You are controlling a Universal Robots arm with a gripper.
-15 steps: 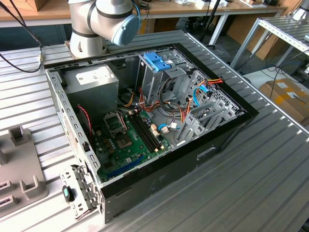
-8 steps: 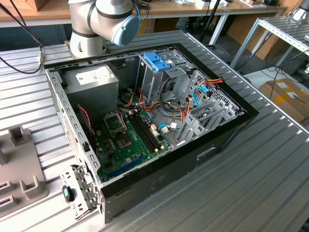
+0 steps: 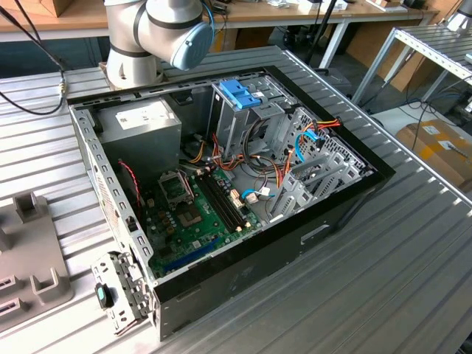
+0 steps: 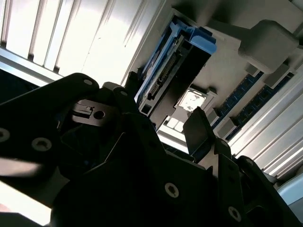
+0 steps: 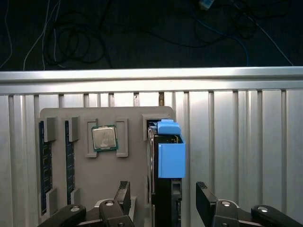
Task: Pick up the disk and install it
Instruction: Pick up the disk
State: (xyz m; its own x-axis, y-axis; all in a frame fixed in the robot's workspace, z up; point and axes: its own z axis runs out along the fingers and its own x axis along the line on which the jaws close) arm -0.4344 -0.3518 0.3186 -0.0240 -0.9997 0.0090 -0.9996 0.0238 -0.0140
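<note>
We are seeing the gripper (image 5: 163, 198) spread wide, one finger on each side of the disk (image 5: 170, 158), touching neither face. The disk is standing on edge in a slot of the grey tray (image 5: 132, 118), beside a processor chip (image 5: 104, 138). We are judging that a good grasp means centring, closing squarely on the flat faces, and lifting straight out of the slot without binding.

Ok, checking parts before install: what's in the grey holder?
A square chip, two memory sticks and the disk, on edge in its blue carrier. The slot hides the disk's lower edge.
</note>
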